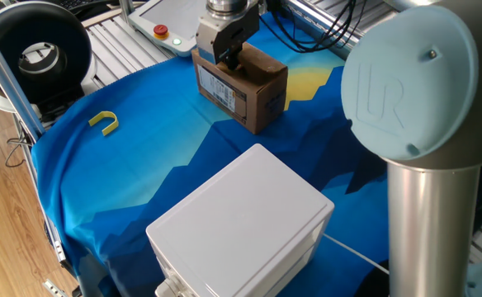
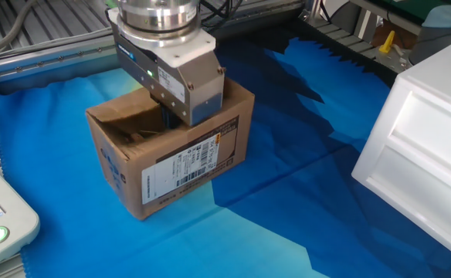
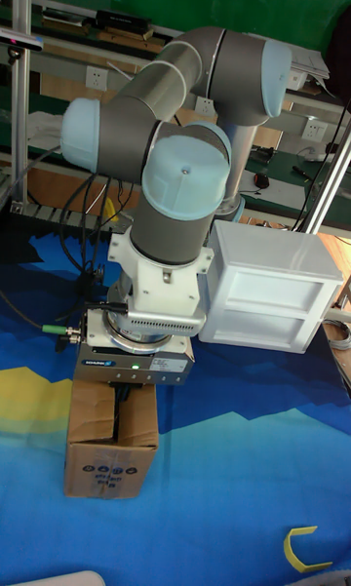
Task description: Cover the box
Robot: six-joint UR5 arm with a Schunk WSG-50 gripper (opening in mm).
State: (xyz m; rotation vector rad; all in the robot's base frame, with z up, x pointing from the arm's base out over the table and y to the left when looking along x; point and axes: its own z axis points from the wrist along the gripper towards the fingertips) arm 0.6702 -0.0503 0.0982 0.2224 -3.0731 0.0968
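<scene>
The box (image 1: 253,95) is a small brown carton with a white barcode label (image 2: 181,166), standing on the blue cloth at the far side of the table. My gripper (image 2: 166,122) is directly above it, fingers pointing down and dipping into its top. The dark fingers look pressed together with nothing between them. A top flap under them is pushed inward, and a dark opening shows beside them. In the tall fixed view the gripper (image 3: 121,406) hides the far edge of the top of the box (image 3: 107,464).
A large white plastic box (image 1: 241,223) stands near the front of the table. A yellow U-shaped piece (image 1: 105,122) lies on the cloth to the left. A pendant with a red button (image 1: 160,31) sits behind the carton. My arm's big joint (image 1: 414,74) fills the right side.
</scene>
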